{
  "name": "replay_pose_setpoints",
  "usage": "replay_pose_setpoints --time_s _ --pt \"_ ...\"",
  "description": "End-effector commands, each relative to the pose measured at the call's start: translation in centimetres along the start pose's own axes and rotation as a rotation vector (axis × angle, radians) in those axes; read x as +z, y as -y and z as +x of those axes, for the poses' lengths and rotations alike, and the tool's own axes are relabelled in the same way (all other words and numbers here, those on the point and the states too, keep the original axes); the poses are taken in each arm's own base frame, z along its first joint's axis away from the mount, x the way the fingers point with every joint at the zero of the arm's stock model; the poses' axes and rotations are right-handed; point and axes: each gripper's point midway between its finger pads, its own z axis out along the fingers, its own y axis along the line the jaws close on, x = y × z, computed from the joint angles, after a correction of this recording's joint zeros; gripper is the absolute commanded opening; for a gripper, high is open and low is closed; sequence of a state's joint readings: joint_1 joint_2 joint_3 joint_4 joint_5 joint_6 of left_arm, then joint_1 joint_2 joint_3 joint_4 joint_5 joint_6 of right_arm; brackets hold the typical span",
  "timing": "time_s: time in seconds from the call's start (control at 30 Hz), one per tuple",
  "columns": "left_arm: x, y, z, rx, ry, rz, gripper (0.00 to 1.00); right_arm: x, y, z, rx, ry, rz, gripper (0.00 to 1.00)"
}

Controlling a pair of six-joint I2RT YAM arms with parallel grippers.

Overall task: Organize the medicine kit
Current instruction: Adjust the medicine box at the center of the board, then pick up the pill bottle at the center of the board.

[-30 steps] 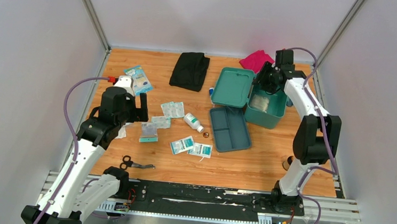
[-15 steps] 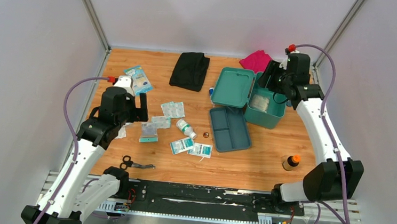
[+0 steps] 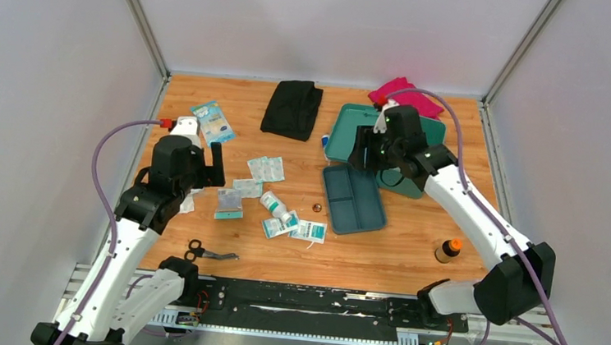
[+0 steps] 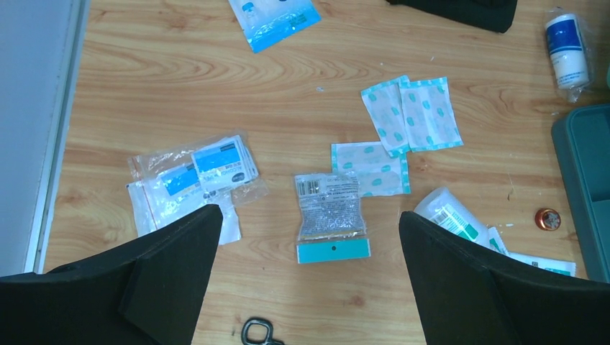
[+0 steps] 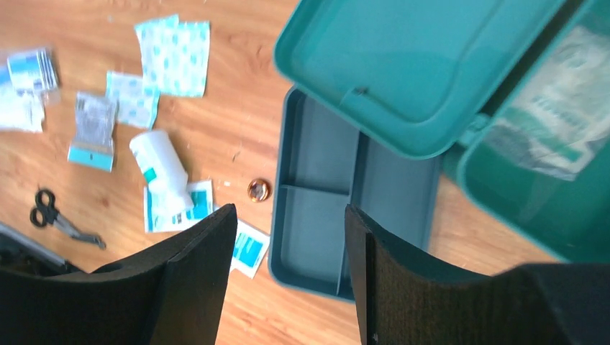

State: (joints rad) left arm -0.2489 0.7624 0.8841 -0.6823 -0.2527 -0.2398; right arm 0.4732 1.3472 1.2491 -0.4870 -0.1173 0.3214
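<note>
A table of orange-brown wood-grain board (image 3: 394, 266) is boxed in by plain pale grey panels: a back wall (image 3: 330, 26) along its far edge, a left wall (image 3: 35, 118) and a right wall (image 3: 591, 162) along its sides. A slim aluminium left post (image 3: 140, 19) and a matching right post (image 3: 520, 49) rise from the far corners. A black plate (image 3: 300, 297) on silver rails (image 3: 533, 322) runs along the near edge. The light is even, the shadows faint.
</note>
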Motion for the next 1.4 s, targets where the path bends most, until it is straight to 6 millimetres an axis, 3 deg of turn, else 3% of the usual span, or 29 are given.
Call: replay_pose_setpoints --time_s 0.0,0.17,0.3,0.53,0.67,1.03,1.37 --pt "0.0 -0.4 -0.3 -0.02 0.018 -0.016 1.0 0.5 -1.3 3.9 -0.048 -0.089 0.004 0.61" --pt "-0.5 0.1 0.1 -0.081 0.007 0.002 1.0 0.8 -2.1 7.9 -0.052 -0.166 -0.034 0.61" --pt "-0.8 0.9 1.2 -0.181 -0.029 0.03 1.0 0.1 -1.3 9.9 -0.052 -0.182 -0.02 0.61" --pt "-0.8 2.1 4.9 -0.379 -0.122 0.056 1.0 -1.6 -1.4 10.9 -0.049 -0.169 -0.059 0.62" --pt "-0.2 1.8 6.8 -0.448 -0.158 0.016 1.0 -2.5 -1.0 11.6 -0.037 -0.155 -0.054 0.63" --pt "1.6 1.3 9.4 -0.44 -0.237 -0.053 0.99 -3.3 -1.7 13.2 -0.019 -0.168 -0.122 0.64" --pt "2.2 1.3 9.9 -0.405 -0.276 -0.077 0.99 -2.8 -3.6 13.3 -0.066 -0.233 -0.204 0.64"
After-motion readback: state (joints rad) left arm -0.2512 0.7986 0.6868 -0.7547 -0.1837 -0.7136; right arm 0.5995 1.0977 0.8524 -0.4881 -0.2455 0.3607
